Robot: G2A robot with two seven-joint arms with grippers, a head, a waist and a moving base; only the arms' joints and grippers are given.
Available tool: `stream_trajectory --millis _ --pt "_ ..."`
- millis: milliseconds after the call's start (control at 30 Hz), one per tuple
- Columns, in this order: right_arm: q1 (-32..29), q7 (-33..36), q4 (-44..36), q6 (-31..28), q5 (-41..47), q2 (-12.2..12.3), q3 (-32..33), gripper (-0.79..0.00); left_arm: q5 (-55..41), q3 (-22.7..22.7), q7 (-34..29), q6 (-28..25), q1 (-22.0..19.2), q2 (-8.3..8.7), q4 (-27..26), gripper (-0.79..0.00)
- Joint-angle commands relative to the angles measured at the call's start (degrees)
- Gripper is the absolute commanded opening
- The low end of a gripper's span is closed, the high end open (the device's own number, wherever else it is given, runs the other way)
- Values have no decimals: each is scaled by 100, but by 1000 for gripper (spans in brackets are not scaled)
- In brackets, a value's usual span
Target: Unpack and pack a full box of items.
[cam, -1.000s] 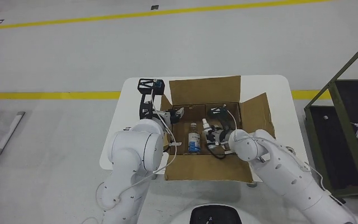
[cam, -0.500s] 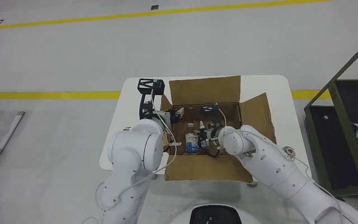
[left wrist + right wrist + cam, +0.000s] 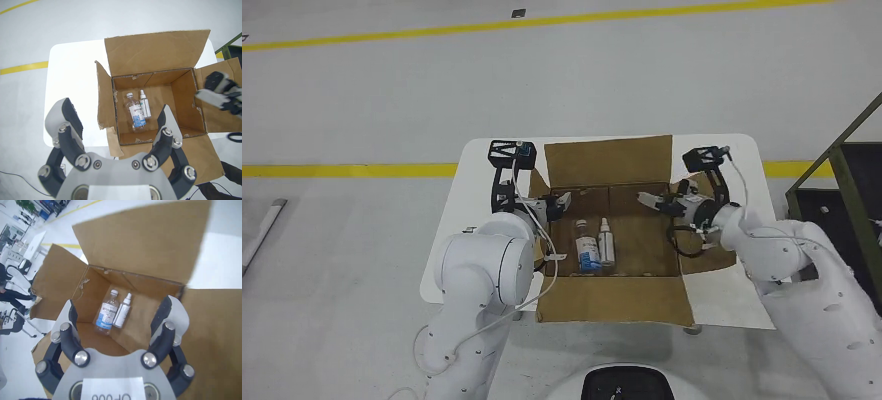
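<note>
The cardboard box (image 3: 608,160) stands open on the table, all four flaps folded outward, the far one upright. Two things lie on its floor, toward its left wall: a clear bottle (image 3: 136,115) with a white cap and a blue-and-white label, and a slimmer white spray bottle (image 3: 145,108) just beside it on the right. Both lie flat, with their caps toward the box's far wall.

My left gripper (image 3: 116,103) hangs above the box's left side, jaws spread wide and holding nothing. My right gripper (image 3: 119,300) hangs over the box's right flap, close to the right wall, jaws also wide apart and holding nothing.

The box sits on a white table (image 3: 482,200) with rounded corners. Pale grey floor (image 3: 392,90) surrounds it, and a yellow line (image 3: 342,170) runs out past the box's left. A dark green metal frame (image 3: 842,190) stands well apart from the box on the right.
</note>
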Motion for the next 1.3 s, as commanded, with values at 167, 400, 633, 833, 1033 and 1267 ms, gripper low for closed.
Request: stream_trajectory --millis 167,400,633,833,1033,1267 --pt "-1319 728 -651 -401 -1143 269 2244 0 0 0 0 0 0 0 0 0" --pt "-1659 1889 -287 -662 -2157 387 2340 0 0 0 0 0 0 0 0 0" --pt "-1447 2557 109 -897 -2401 431 1841 0 0 0 0 0 0 0 0 0" --pt "-1447 2557 109 -897 -2401 431 1841 0 0 0 0 0 0 0 0 0" --pt "-1481 2439 165 -898 -2698 436 1552 0 0 0 0 0 0 0 0 0" --pt "-1174 2612 528 -795 -2938 425 1017 -219 0 0 0 0 0 0 0 0"
